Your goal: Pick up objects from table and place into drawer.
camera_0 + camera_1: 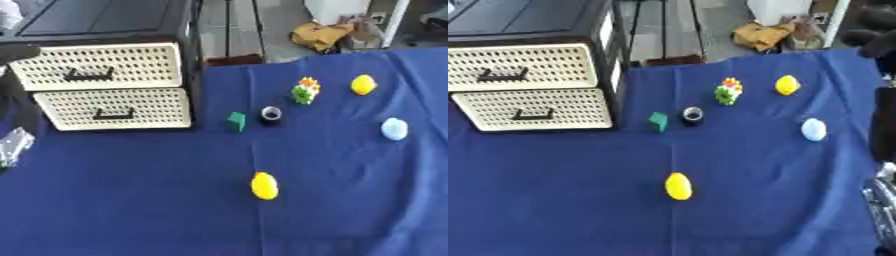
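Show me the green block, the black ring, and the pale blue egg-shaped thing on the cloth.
green block (236,121), left eye view, middle of its front face
black ring (271,115), left eye view, its rim
pale blue egg-shaped thing (395,129), left eye view, centre of its body

Drawers: two, upper (101,66) and lower (114,108). Beside the drawers: yellow objects, two (264,185) (363,84); green block (236,121), one; black ring (271,114), one; multicoloured cluster (305,90), one; pale blue object (395,129), one.
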